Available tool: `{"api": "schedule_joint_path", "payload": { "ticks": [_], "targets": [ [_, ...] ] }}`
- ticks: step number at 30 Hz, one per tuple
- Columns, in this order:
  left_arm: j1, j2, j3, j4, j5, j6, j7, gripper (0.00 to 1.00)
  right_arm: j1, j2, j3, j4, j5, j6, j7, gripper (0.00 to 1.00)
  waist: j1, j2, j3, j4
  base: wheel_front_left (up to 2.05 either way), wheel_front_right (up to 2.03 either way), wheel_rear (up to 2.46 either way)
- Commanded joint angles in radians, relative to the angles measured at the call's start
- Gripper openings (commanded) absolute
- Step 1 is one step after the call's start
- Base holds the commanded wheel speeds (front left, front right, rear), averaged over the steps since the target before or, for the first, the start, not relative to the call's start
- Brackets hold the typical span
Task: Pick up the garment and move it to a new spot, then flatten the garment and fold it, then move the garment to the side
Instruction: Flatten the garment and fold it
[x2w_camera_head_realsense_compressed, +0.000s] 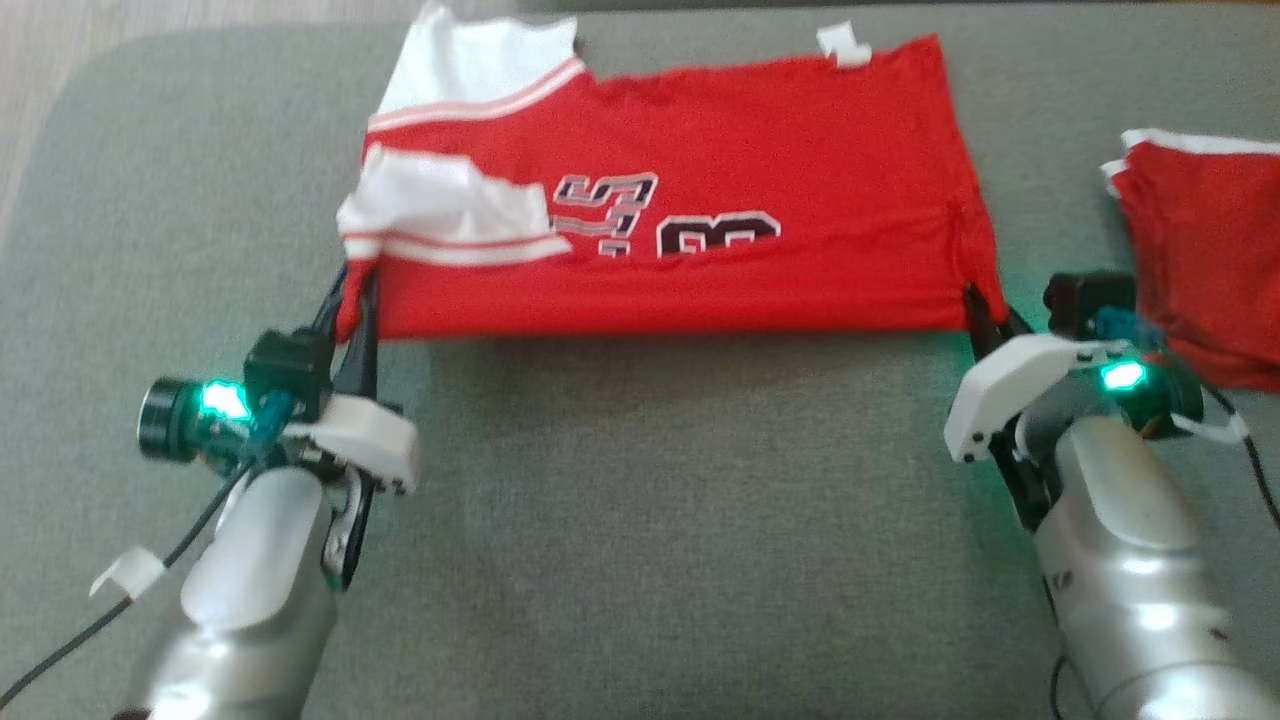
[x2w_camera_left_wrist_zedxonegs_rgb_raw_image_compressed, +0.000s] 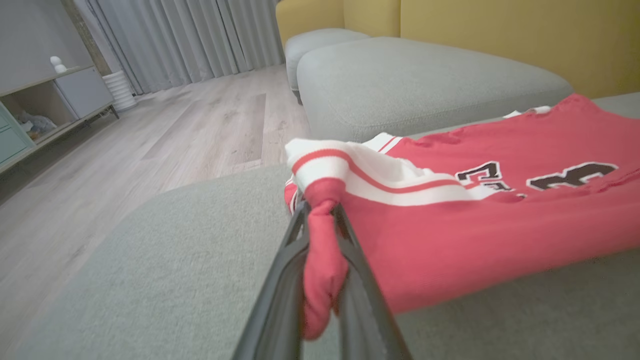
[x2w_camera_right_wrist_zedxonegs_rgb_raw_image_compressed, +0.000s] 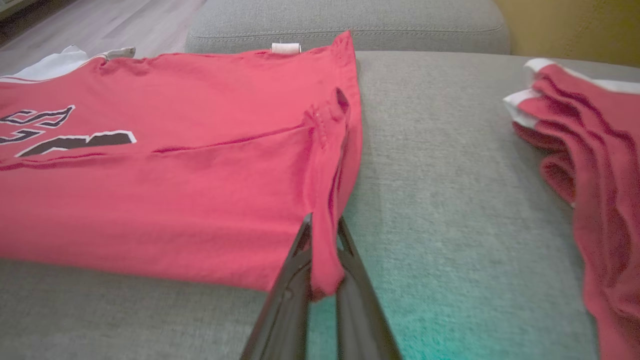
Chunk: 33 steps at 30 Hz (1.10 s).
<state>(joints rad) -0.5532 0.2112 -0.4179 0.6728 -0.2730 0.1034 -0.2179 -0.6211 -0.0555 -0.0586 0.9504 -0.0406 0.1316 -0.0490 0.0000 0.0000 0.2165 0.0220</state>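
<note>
Garment (x2w_camera_head_realsense_compressed: 700, 140) pinched low by left gripper (x2w_camera_head_realsense_compressed: 356, 292), right gripper (x2w_camera_head_realsense_compressed: 978, 312).

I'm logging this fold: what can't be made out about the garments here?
- Print on the jersey: head view, partly covered by the folded white sleeve, unreadable.
- Second red garment: head and right wrist views, cut off by the right edge.
- White tag: head view, too small to read.

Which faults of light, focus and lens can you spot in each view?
Head view: soft all over, the print on the red jersey with white striped sleeves smeared, green wrist lamp blooming. Left wrist view: wide lens splays the wooden floor; the left gripper blurs close up. Right wrist view: green glow tints the grey fabric cushion by the right gripper.
</note>
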Motion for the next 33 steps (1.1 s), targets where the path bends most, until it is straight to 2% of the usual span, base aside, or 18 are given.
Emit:
{"api": "schedule_joint_path", "payload": {
  "ticks": [1, 6, 11, 12, 13, 19, 25, 26, 27, 28, 33],
  "targets": [
    [-0.005, 0.051, 0.033, -0.015, 0.000, 0.006, 0.009, 0.00, 0.014, 0.005, 0.009, -0.035, 0.003, -0.001, -0.019, 0.00, 0.0000, 0.0000, -0.035, -0.019, 0.00, 0.00, 0.00],
    [0.056, 0.072, 0.017, -0.003, -0.010, -0.009, 0.060, 0.00, 0.073, 0.005, 0.011, -0.081, 0.009, -0.001, 0.017, 0.00, 0.0000, 0.0000, -0.098, -0.036, 0.00, 0.00, 0.00],
    [0.126, 0.088, -0.007, -0.031, -0.024, -0.033, 0.134, 0.00, 0.159, 0.005, 0.018, -0.169, 0.035, -0.001, 0.125, 0.00, 0.0000, 0.0000, -0.154, -0.043, 0.00, 0.00, 0.00],
    [0.155, 0.097, -0.015, -0.055, -0.028, -0.034, 0.162, 0.00, 0.200, 0.005, 0.034, -0.221, 0.048, -0.001, 0.181, 0.00, 0.0000, 0.0000, -0.170, -0.048, 0.00, 0.00, 0.00],
    [0.155, 0.097, -0.015, -0.055, -0.028, -0.034, 0.162, 0.00, 0.200, 0.005, 0.034, -0.221, 0.048, -0.001, 0.181, 0.00, 0.0000, 0.0000, -0.170, -0.048, 0.00, 0.00, 0.00],
    [0.225, 0.117, -0.039, -0.139, -0.035, -0.034, 0.245, 0.00, 0.337, -0.014, 0.048, -0.422, 0.067, -0.001, 0.327, 0.00, 0.0000, 0.0000, -0.190, -0.053, 0.00, 0.00, 0.00],
    [0.251, 0.114, -0.049, -0.183, -0.039, -0.014, 0.274, 0.00, 0.439, -0.001, 0.018, -0.584, 0.103, -0.001, 0.371, 0.00, 0.0000, 0.0000, -0.173, -0.059, 0.00, 0.00, 0.00],
    [0.250, 0.115, -0.048, -0.183, -0.035, -0.006, 0.271, 0.00, 0.448, 0.000, 0.020, -0.603, 0.096, -0.001, 0.362, 0.49, 0.0000, 0.0000, -0.168, -0.060, 0.00, 0.00, 0.00],
    [0.248, 0.115, -0.048, -0.182, -0.029, 0.006, 0.266, 0.71, 0.455, 0.001, 0.022, -0.618, 0.082, -0.001, 0.351, 1.00, 0.0000, 0.0000, -0.162, -0.061, 0.00, 0.00, 0.00],
    [0.246, 0.114, -0.049, -0.180, -0.024, 0.014, 0.261, 1.00, 0.460, 0.002, 0.015, -0.630, 0.076, -0.001, 0.334, 1.00, 0.0000, 0.0000, -0.157, -0.063, 0.00, 0.00, 0.00],
    [0.228, 0.103, -0.037, -0.181, -0.020, 0.050, 0.227, 1.00, 0.457, 0.005, -0.001, -0.676, 0.118, -0.001, 0.216, 1.00, 0.0000, 0.0000, -0.142, -0.069, 0.00, 0.00, 0.00]
  ]
}}
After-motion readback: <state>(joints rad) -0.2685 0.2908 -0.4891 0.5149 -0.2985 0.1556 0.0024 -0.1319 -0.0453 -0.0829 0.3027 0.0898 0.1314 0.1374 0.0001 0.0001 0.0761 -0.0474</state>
